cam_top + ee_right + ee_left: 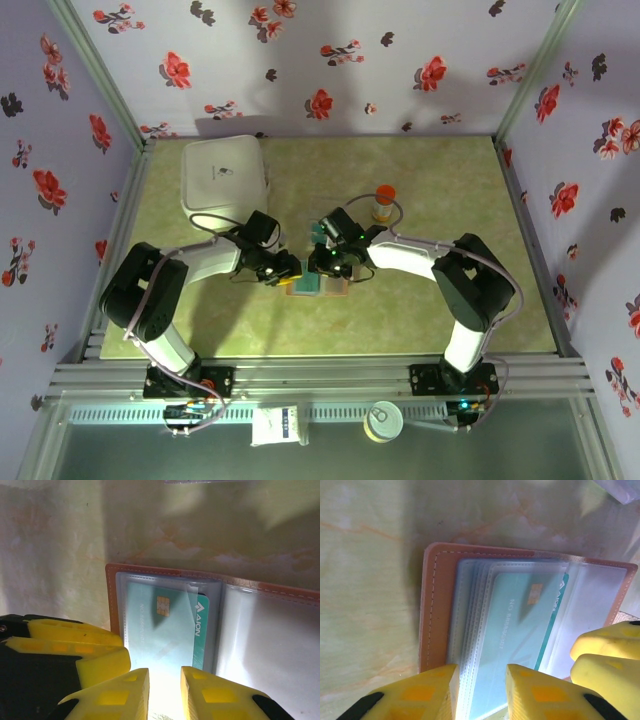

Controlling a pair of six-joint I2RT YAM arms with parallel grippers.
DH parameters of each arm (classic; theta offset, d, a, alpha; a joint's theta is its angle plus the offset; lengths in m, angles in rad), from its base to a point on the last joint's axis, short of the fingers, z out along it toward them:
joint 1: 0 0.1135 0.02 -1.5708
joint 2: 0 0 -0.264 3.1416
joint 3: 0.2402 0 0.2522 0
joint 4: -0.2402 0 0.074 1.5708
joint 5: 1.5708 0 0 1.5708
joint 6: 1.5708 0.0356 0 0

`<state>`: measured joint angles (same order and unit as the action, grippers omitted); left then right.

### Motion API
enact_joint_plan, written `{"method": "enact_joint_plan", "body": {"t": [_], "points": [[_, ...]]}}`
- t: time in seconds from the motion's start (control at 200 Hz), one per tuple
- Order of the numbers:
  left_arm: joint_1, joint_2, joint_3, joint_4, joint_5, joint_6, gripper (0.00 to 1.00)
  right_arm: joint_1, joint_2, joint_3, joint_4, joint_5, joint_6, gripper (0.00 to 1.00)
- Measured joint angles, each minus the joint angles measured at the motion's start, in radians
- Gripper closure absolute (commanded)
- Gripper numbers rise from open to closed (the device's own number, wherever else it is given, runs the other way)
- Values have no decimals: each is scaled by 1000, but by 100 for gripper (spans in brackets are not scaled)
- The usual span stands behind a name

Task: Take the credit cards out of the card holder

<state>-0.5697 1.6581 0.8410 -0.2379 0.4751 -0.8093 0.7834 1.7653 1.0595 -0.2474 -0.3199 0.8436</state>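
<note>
The card holder (pixel 318 288) lies open and flat on the table between both arms, its brown stitched rim (pixel 432 605) framing clear sleeves. A teal credit card (pixel 520 620) with a gold chip sits in the top sleeve, and its logo edge (pixel 201 625) sticks out past the sleeve mouth. My left gripper (pixel 480 672) hangs over the sleeves' near edge, jaws parted with the sleeve stack showing in the gap. My right gripper (pixel 165 672) hovers at the card's near end, jaws slightly apart, nothing pinched. In the top view the left gripper (pixel 290 268) and right gripper (pixel 326 262) almost touch.
A white square box (pixel 225 175) stands at the back left. An orange-capped bottle (pixel 383 202) stands behind the right arm. The right gripper's yellow fingers (pixel 605 655) crowd the left wrist view, and the left gripper's fingers (pixel 75 640) crowd the right wrist view.
</note>
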Motion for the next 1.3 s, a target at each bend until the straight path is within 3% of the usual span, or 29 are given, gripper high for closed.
{"method": "enact_joint_plan", "body": {"t": [1.3], "points": [[-20, 6, 53, -32, -27, 0, 84, -19, 0, -16, 8, -2, 2, 78]]}}
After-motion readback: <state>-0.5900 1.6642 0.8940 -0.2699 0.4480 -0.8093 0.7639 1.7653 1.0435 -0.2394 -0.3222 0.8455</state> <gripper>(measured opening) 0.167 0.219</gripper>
